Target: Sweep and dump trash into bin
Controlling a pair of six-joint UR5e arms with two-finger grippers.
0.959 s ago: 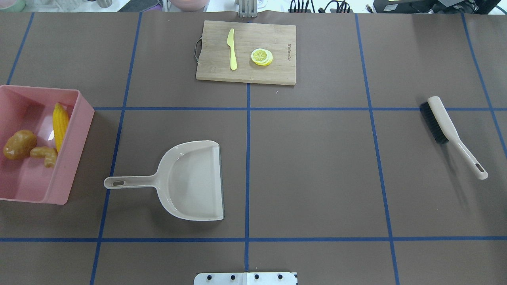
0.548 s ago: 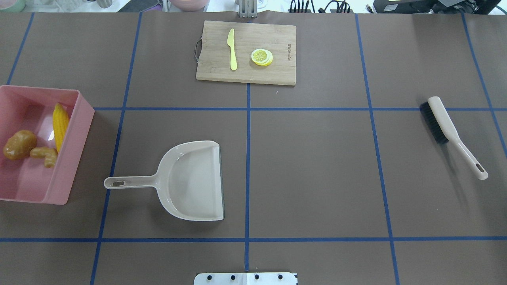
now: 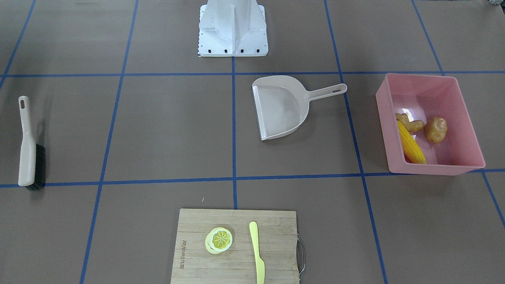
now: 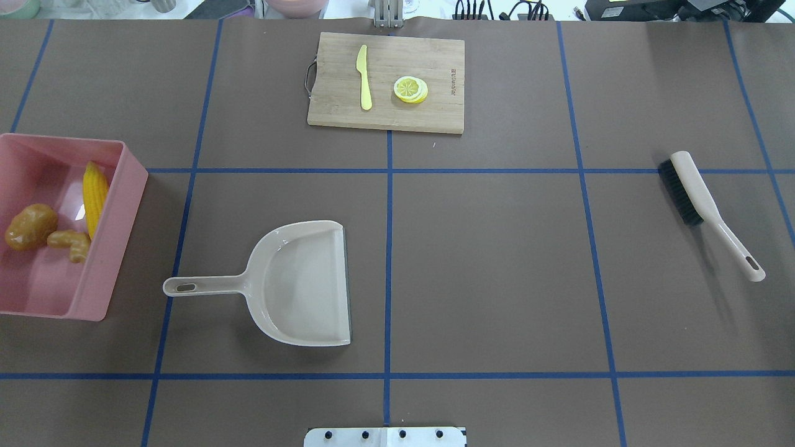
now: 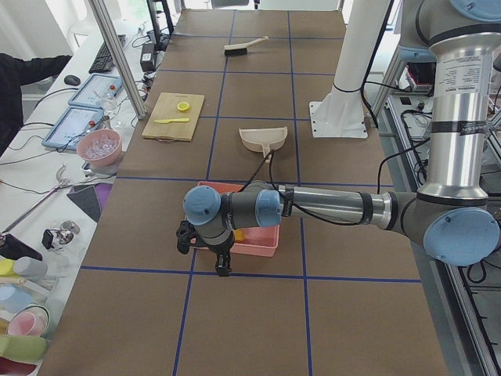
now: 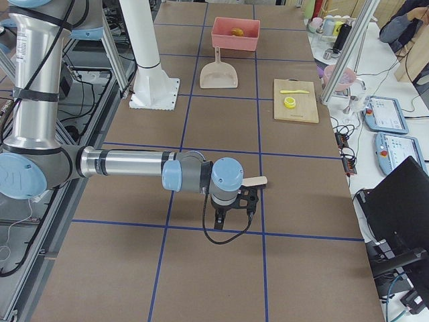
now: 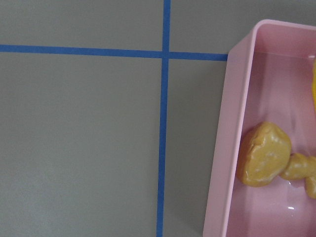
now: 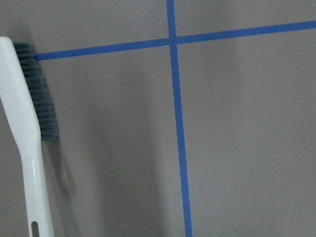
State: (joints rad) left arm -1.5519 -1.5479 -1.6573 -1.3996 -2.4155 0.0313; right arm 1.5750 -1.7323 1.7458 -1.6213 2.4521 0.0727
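The pink bin [image 4: 118, 205] stands at the table's left end and holds all the trash: a yellow corn cob [image 4: 94, 195], a brown potato [image 4: 30, 226] and a tan ginger root [image 4: 71, 243]. The left wrist view shows the bin's wall [image 7: 232, 123] with the potato [image 7: 264, 154] inside. My left gripper [image 5: 222, 266] shows only in the exterior left view, hanging above the table beside the bin. My right gripper [image 6: 231, 213] shows in the exterior right view, above the brush. I cannot tell whether either one is open or shut.
A beige dustpan [image 4: 304, 285] lies flat with nothing in it, its handle pointing at the bin. A beige brush [image 4: 702, 198] with dark bristles lies at the right end. A wooden cutting board [image 4: 422, 62] at the far edge carries a yellow knife [image 4: 364, 77] and a lemon slice [image 4: 410, 89].
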